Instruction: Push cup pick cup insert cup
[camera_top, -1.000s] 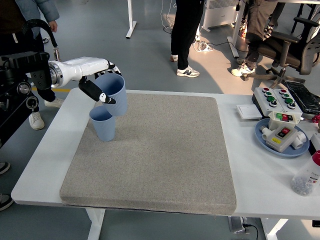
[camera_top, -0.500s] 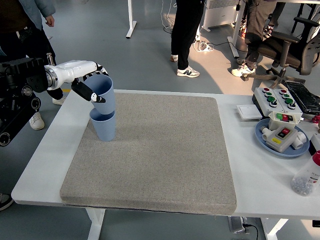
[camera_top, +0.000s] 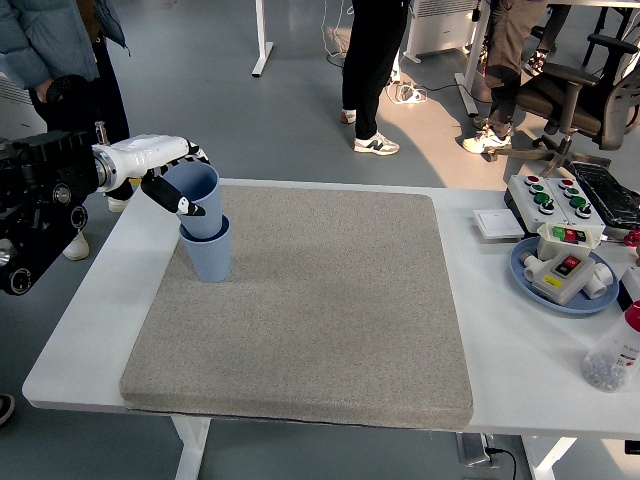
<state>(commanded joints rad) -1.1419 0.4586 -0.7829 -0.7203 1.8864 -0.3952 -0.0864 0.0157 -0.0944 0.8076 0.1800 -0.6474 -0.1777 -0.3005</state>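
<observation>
Two blue cups are at the far left of the grey mat. The lower cup stands upright on the mat. The upper cup sits partly inside it, tilted a little to the left. My left hand, white with black fingers, comes in from the left and is shut on the upper cup near its rim. My right arm is not in view.
A blue plate with a grey button box stands at the right. A control box with red and green buttons is behind it. A clear bottle stands at the right edge. People stand beyond the table.
My left hand has moved left and down with the upper cup. The cup went from beside and above the standing cup to partly inside it.
</observation>
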